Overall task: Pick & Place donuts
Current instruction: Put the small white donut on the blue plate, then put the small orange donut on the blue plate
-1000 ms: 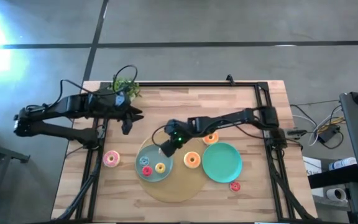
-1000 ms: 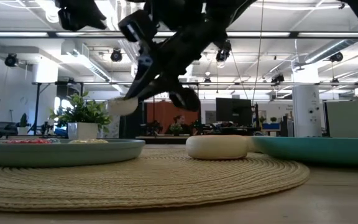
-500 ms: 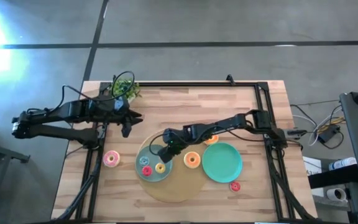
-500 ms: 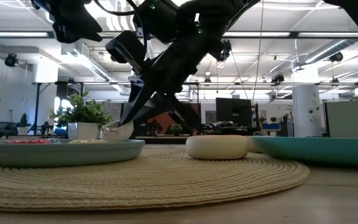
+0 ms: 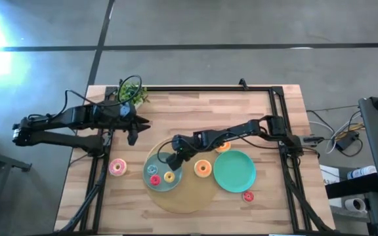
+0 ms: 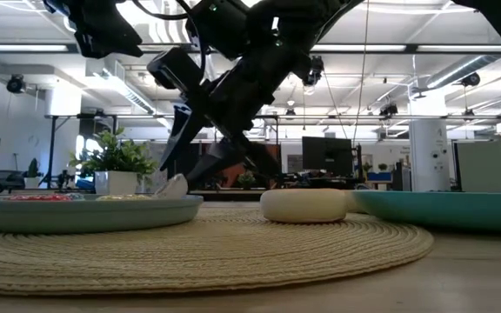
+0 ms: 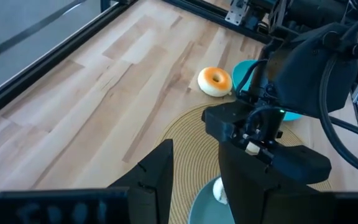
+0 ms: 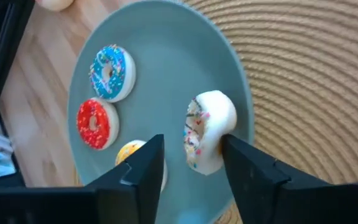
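My right gripper stands open low over the grey-blue plate, which lies on the round woven mat. A white sprinkled donut stands on its edge on the plate near the rim, between the fingers; the low view shows the white donut leaning. Blue, red and yellow donuts lie flat on the same plate. My left gripper hovers open with nothing between its fingers over the table's far left part. My right gripper comes at the white donut slanting down from the table's right side. One finger lies close by the donut's outer side; whether it touches I cannot tell. The donut rests on the plate by its edge.
A green plate lies right of the mat. An orange donut sits on the mat, another beside the green plate. A pink donut and a red one lie on bare wood. A small plant stands far left.
My right gripper has come down toward the grey-blue plate with the white donut, then opened and let go. The donut, lifted clear a second ago, now stands on its edge on the plate.
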You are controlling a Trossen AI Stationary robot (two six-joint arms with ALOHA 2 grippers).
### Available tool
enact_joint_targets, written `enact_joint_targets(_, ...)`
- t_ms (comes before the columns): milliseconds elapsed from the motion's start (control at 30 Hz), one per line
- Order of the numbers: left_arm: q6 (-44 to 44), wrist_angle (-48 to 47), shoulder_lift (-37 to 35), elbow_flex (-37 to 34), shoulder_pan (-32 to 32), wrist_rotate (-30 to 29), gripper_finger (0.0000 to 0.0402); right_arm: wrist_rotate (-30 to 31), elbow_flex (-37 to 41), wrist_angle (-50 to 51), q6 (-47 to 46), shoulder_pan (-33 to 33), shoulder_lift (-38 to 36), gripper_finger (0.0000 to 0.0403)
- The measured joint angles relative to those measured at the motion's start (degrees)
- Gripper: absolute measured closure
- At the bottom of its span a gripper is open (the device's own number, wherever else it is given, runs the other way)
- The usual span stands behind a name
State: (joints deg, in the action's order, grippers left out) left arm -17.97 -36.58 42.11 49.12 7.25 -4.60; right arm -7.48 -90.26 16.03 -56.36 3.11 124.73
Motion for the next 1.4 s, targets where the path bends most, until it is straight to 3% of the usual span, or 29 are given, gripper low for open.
enact_joint_targets(267,1.03,-0.02,0.0,0.0,0.0,0.0,0.03,-1.88,0.0,3.09,1.13,-0.06,0.0,0.0241)
enact_joint_targets(600,1.42,-0.02,0.02,0.0,0.0,0.0,0.03,-6.47,-0.07,2.19,4.23,-0.02,0.54,0.0281)
enact_joint_targets(800,1.48,-0.02,0.02,0.0,0.0,0.0,0.03,-17.47,-0.07,3.5,12.33,0.0,0.55,0.0271)
enact_joint_targets(933,1.53,-0.02,0.02,0.0,0.0,0.0,0.03,-18.96,-0.07,7.12,17.42,0.26,0.09,0.0269)
enact_joint_targets(1067,1.55,-0.04,0.02,0.0,0.01,0.02,0.03,-14.06,-0.07,10.11,22.5,0.51,-2.43,0.0274)
enact_joint_targets(1167,1.57,-0.04,0.02,0.0,0.0,0.02,0.03,-4.17,-0.13,14.74,26.33,0.75,-5.79,0.0277)
enact_joint_targets(1300,1.57,-0.08,0.04,0.0,0.01,0.02,0.03,12.79,-0.1,30.15,25.68,0.63,-10.15,0.0276)
enact_joint_targets(1400,1.57,-0.05,0.04,-0.03,0.02,0.02,0.03,14.13,1.78,42.57,21.12,-1.49,-12.08,0.0272)
